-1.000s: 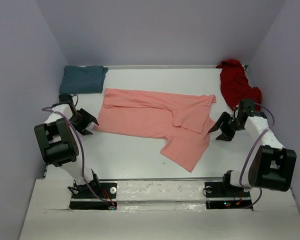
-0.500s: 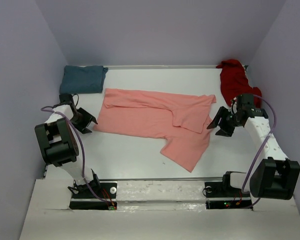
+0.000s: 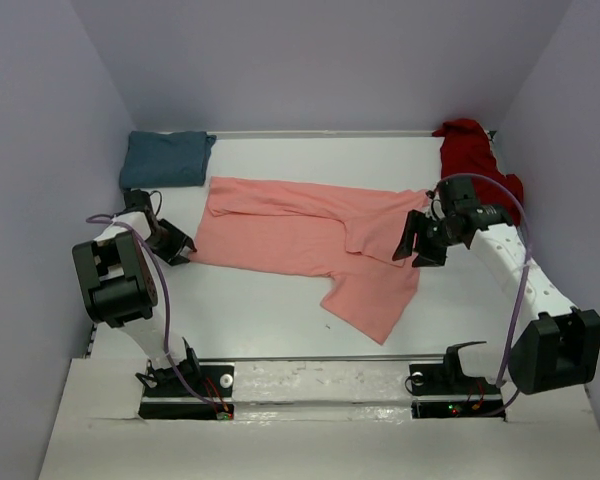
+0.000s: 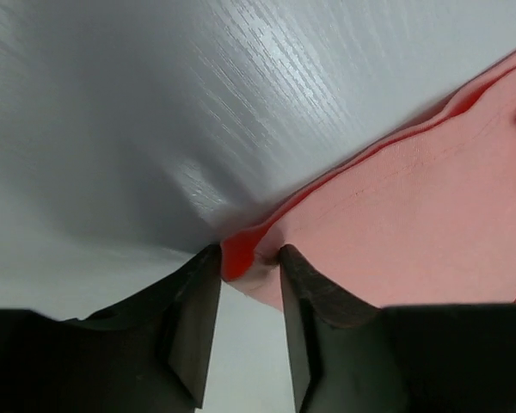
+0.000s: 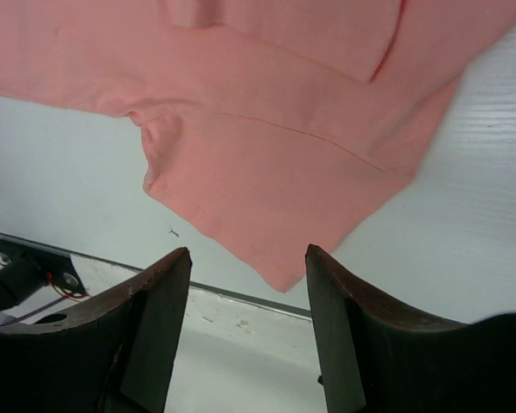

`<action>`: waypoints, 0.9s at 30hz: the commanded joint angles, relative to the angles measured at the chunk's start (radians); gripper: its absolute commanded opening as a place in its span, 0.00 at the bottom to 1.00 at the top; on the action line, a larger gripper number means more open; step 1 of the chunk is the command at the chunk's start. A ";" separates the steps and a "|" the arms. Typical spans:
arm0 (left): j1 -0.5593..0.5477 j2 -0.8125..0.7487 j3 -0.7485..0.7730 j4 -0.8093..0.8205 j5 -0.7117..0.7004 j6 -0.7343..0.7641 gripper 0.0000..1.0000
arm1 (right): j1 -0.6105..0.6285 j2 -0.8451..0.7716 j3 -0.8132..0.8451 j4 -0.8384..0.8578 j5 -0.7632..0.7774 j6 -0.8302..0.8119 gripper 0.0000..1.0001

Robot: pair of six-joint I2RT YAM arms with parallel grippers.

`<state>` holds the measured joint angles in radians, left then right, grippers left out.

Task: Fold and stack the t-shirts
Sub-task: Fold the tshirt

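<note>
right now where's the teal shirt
In the top view the folded teal t-shirt lies at the far left corner of the table, beyond the left pincer and apart from the spread salmon-pink t-shirt.

This is a robotics lab test cell. A white, faintly grained surface [image 3: 280,320] is boxed in on three sides by plain lavender walls [image 3: 310,60]. The left arm [image 3: 115,280] and the right arm [image 3: 528,285] are bolted to black base plates [image 3: 195,385] at its near edge. Purple cables [image 3: 158,290] loop along them. On the surface lie a salmon-pink t-shirt [image 3: 310,240], a teal t-shirt [image 3: 167,158] and a dark red t-shirt [image 3: 472,165].
</note>
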<state>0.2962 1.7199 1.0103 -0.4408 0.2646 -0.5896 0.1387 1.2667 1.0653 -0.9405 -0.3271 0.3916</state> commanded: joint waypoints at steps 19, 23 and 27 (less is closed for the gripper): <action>-0.009 0.084 0.042 0.011 0.008 0.019 0.35 | 0.292 -0.239 -0.247 -0.175 0.069 0.234 0.62; -0.009 0.084 0.039 0.013 0.007 0.025 0.35 | 0.337 -0.305 -0.329 -0.138 0.106 0.251 0.61; -0.011 0.084 0.039 0.013 0.005 0.031 0.35 | 0.448 -0.274 -0.315 -0.126 0.195 0.282 0.62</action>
<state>0.2897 1.7771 1.0481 -0.4088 0.3149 -0.5919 0.5121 0.9798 0.7357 -1.0988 -0.2256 0.6266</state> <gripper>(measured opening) 0.342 0.616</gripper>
